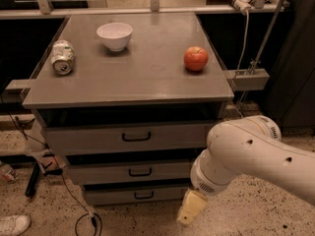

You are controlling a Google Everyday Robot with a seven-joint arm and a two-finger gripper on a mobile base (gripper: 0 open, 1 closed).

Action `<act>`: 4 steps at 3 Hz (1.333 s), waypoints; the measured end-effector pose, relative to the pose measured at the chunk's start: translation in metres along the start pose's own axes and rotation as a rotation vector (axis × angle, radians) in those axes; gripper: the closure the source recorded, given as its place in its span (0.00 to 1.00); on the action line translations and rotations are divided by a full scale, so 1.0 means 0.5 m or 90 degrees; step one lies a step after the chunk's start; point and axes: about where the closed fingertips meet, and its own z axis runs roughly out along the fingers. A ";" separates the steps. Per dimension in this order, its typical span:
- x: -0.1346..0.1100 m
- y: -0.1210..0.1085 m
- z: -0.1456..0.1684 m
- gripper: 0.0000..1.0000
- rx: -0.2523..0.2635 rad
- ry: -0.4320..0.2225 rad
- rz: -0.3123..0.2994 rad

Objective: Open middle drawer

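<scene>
Grey middle drawer (98, 172) closed, blk handle (140, 171); gripper (191, 208) just lower-right.

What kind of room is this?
Probably a robot lab, not a home: a grey drawer cabinet, loose cables on the speckled floor, and a white robot arm whose gripper hangs low beside the bottom drawer.

A grey worktop (147, 77) carries a crushed can (63, 57) lying on its side at the left, a white bowl (114, 36) upright towards the back, and a red apple (196, 58) at the right, all well apart. Below it are three grey drawers. The middle drawer (98, 173) is shut, between the top drawer (83, 139) and the bottom drawer (113, 195). The white arm (256, 151) reaches in from the right. Its gripper (192, 208) hangs low, just beside the bottom drawer's right end.
</scene>
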 end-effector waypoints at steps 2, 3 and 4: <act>-0.015 0.007 0.084 0.00 -0.035 -0.012 0.028; -0.053 -0.011 0.173 0.00 -0.051 -0.031 0.064; -0.078 -0.031 0.240 0.00 -0.062 -0.053 0.096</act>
